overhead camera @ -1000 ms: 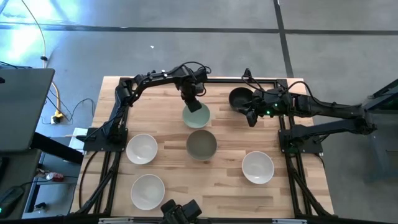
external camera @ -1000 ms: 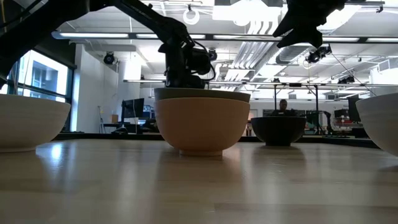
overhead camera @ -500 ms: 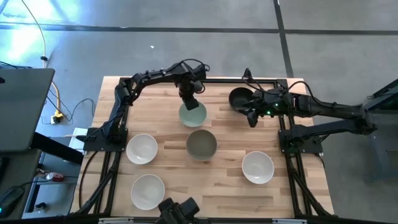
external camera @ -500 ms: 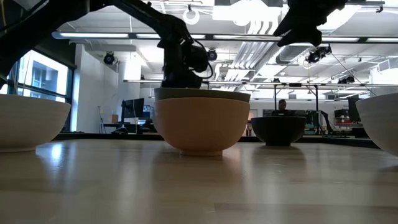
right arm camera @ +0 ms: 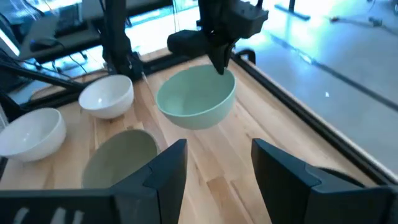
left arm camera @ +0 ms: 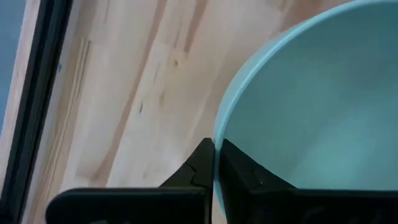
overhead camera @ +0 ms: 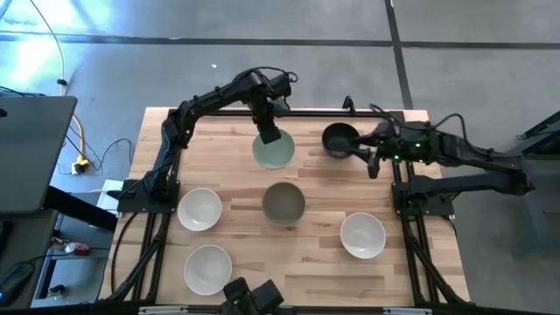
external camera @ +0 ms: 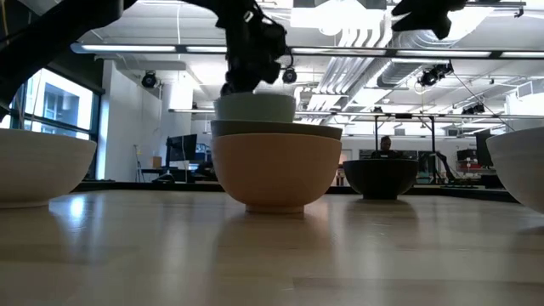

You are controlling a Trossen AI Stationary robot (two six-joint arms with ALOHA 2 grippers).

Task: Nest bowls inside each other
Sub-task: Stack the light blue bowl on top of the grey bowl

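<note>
My left gripper [overhead camera: 266,133] is shut on the pale mint green bowl [overhead camera: 275,151], which hangs above the table's far middle; it also shows in the low view [external camera: 255,108] and in the right wrist view [right arm camera: 196,99]. Nearer stands the grey-taupe bowl [overhead camera: 283,203], nested in the peach-orange bowl [external camera: 272,174]. The black bowl [overhead camera: 338,139] rests on its foot at the far right. My right gripper [overhead camera: 374,164] is open and empty beside the black bowl, on its right. Three white bowls [overhead camera: 199,209] [overhead camera: 207,269] [overhead camera: 362,235] stand nearer the front. My left gripper pinches the mint bowl's rim [left arm camera: 219,134] on the bowl's far side, one finger inside [left arm camera: 249,177] and one outside the wall. The fingers come from above, pointing down. The bowl hangs below them, lifted clear of the table, mouth up and a little tilted.
A black frame [overhead camera: 166,149] runs along the table's left, far and right edges. Bare wood lies between the mint bowl and the black bowl and along the table's middle front.
My left gripper has gone up and a little toward the far edge with the mint bowl, which is now lifted clear of the table and shows above the nested bowls in the low view. My right gripper has drawn back toward the table's right edge.
</note>
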